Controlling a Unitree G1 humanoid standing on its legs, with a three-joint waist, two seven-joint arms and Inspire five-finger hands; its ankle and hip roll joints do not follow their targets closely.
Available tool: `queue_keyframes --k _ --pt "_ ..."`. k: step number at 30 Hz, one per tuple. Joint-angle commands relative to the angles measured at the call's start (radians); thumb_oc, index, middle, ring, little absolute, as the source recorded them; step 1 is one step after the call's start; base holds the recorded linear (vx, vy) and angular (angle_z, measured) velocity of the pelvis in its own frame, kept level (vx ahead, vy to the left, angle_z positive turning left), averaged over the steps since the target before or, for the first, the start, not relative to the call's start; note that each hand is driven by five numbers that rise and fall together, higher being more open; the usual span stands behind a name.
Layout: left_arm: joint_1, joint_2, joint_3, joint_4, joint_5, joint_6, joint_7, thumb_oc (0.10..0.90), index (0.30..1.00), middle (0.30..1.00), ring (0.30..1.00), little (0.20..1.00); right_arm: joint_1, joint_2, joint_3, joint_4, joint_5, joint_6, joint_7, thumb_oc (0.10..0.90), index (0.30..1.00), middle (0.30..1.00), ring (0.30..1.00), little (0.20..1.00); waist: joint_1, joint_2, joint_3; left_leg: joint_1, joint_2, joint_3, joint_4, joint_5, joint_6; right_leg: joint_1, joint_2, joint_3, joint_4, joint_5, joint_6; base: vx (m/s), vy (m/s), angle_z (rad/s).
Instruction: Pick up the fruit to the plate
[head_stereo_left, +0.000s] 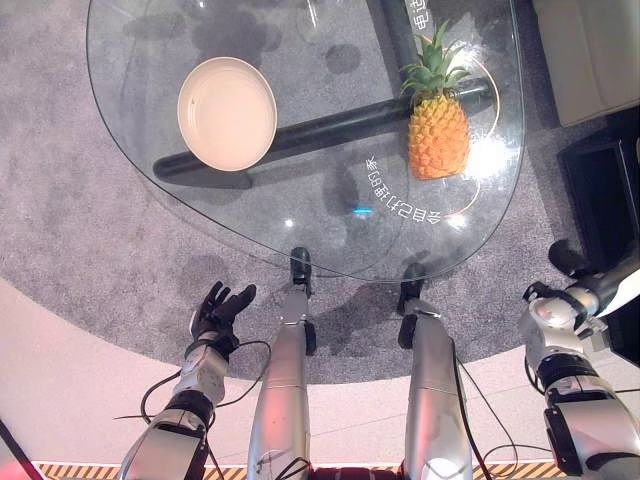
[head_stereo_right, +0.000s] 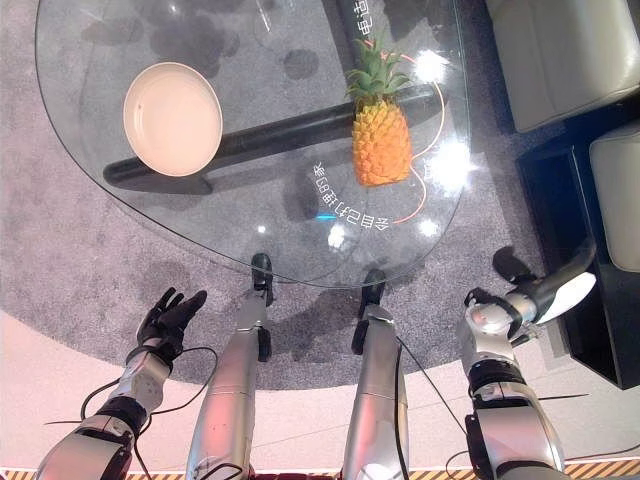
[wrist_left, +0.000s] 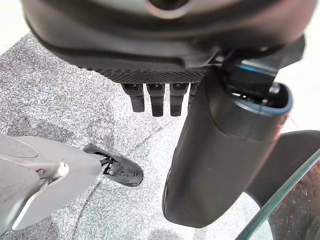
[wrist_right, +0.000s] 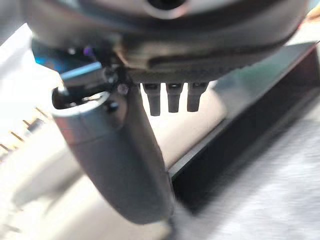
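Note:
A pineapple (head_stereo_left: 438, 130) with a green crown lies on the right part of the round glass table (head_stereo_left: 330, 215). An empty cream plate (head_stereo_left: 227, 112) sits on the table's left part, well apart from the fruit. My left hand (head_stereo_left: 220, 310) hangs low by the table's near left edge over the carpet, fingers (wrist_left: 157, 101) straight and open, holding nothing. My right hand (head_stereo_right: 535, 295) hovers off the table's near right side, beside dark furniture. Its fingers (wrist_right: 173, 97) are straight and it is empty too.
A black bar of the table's base (head_stereo_left: 330, 125) shows through the glass. A cream sofa (head_stereo_left: 590, 50) stands at the far right, with a black low unit (head_stereo_left: 605, 190) below it, close to my right hand. Grey carpet (head_stereo_left: 90, 250) surrounds the table.

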Motion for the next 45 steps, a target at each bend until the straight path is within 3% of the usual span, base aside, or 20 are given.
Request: queue_keyframes --k 1,6,9,15,19,30,45 --pt "0.081 0.048 0.017 0.015 0.003 -0.032 0.016 0.800 0.900 0.900 0.900 0.900 0.006 -0.090 -0.030 -0.155 -0.128 -0.083 -0.140 0.800 0.900 0.900 0.900 0.900 0.000 -0.026 -0.010 -0.024 -0.048 0.003 0.139 -0.141 0.028 0.014 0.049 -0.027 -0.145 0.119 0.016 -0.01 0.065 -0.01" --pt "0.087 0.039 0.026 0.016 -0.002 -0.032 0.010 0.800 0.900 0.900 0.900 0.900 0.005 -0.085 -0.016 -0.340 -0.260 -0.070 -0.168 0.800 0.900 0.900 0.900 0.900 -0.007 -0.028 -0.010 -0.016 -0.050 0.007 0.125 -0.135 0.028 0.021 0.049 -0.027 -0.157 0.119 0.016 -0.01 0.042 0.00" --pt "0.094 0.031 0.038 0.017 -0.002 -0.034 0.004 0.800 0.900 0.900 0.900 0.900 0.016 -0.070 0.001 -0.470 -0.304 -0.052 -0.124 0.800 0.900 0.900 0.900 0.900 -0.013 -0.030 -0.010 -0.009 -0.051 0.008 0.116 -0.130 0.029 0.028 0.050 -0.024 -0.164 0.118 0.016 -0.01 0.049 0.00" --pt "0.110 0.011 0.060 0.003 0.017 -0.032 0.002 0.800 0.900 0.900 0.900 0.900 0.037 -0.026 0.064 -0.687 -0.367 -0.004 0.037 0.800 0.900 0.900 0.900 0.900 -0.020 -0.027 -0.010 0.020 -0.052 0.021 0.090 -0.118 0.029 0.055 0.045 -0.026 -0.182 0.114 0.015 0.00 0.042 -0.02" --pt "0.127 -0.001 0.065 0.001 0.021 -0.035 0.000 0.800 0.900 0.900 0.900 0.900 0.047 -0.012 0.099 -0.765 -0.340 0.026 0.145 0.800 0.900 0.900 0.900 0.900 -0.022 -0.023 -0.010 0.039 -0.055 0.029 0.078 -0.114 0.026 0.075 0.043 -0.028 -0.189 0.107 0.011 0.02 0.044 -0.01" --pt "0.127 -0.029 0.044 0.021 0.022 -0.040 -0.019 0.800 0.900 0.900 0.900 0.900 0.023 0.025 0.213 -0.774 -0.252 0.130 0.317 0.800 0.900 0.900 0.900 0.900 -0.013 -0.005 -0.010 0.068 -0.065 0.050 0.062 -0.107 0.024 0.105 0.034 -0.039 -0.202 0.101 -0.002 0.02 0.027 -0.05" --pt "0.137 -0.047 0.010 0.017 0.020 -0.038 -0.011 0.800 0.900 0.900 0.900 0.900 -0.010 0.040 0.301 -0.767 -0.228 0.254 0.280 0.800 0.900 0.900 0.900 0.900 0.001 0.014 -0.010 0.089 -0.070 0.062 0.038 -0.092 0.026 0.115 0.030 -0.043 -0.208 0.106 -0.006 0.00 0.002 0.00"
